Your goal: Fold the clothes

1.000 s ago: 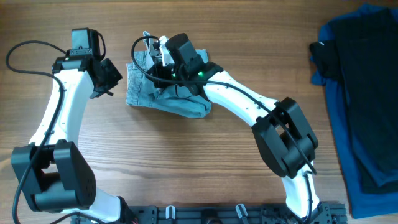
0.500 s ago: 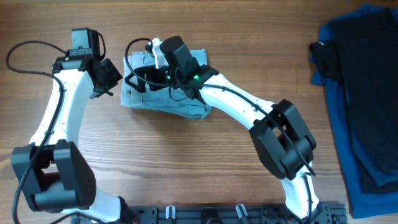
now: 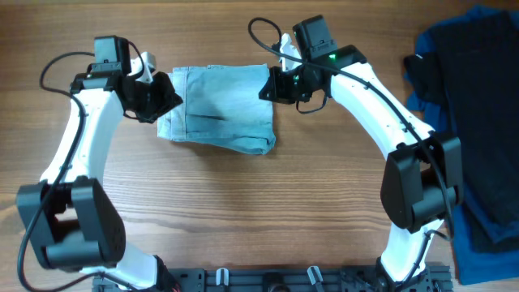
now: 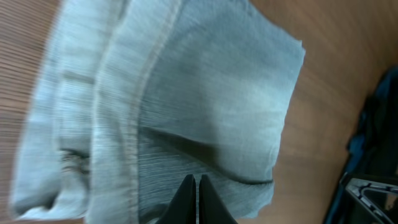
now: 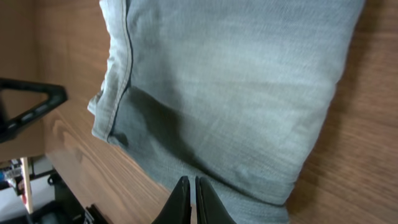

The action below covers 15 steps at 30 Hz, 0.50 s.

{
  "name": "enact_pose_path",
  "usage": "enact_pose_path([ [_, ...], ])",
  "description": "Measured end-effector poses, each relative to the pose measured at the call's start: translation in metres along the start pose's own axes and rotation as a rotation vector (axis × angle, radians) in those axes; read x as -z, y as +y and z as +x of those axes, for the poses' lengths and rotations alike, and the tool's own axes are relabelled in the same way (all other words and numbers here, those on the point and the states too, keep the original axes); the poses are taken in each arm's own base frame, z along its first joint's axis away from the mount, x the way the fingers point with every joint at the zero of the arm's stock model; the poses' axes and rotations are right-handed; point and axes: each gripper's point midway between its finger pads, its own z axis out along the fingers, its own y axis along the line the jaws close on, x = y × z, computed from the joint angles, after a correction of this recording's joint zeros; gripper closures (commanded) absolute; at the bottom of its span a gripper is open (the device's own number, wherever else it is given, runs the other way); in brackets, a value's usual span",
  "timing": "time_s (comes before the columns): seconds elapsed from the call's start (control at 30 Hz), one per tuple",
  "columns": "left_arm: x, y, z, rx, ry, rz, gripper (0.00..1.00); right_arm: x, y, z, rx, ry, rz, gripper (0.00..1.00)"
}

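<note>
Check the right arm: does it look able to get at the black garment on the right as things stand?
Probably yes, once it lets go: the right gripper is shut on the edge of the denim shorts. Only bare table lies between it and the black garment, on that arm's own side.

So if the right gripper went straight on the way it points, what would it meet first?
The denim shorts: the right gripper, shut, points at their near edge, though its height above the cloth is unclear.
</note>
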Motion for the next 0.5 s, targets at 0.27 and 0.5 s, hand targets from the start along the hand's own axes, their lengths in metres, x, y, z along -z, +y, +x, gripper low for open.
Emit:
enact_pose_path([
  [0.27, -0.054, 0.003, 0.029, -0.028, 0.175, 0.007, 0.96, -0.032, -0.009, 0.03, -0.012, 0.049, -0.041, 0.96],
  [0.5, -0.076, 0.027, 0.035, -0.01, 0.223, -0.062, 0.96, -0.073, -0.02, 0.072, -0.07, 0.072, -0.126, 0.96],
])
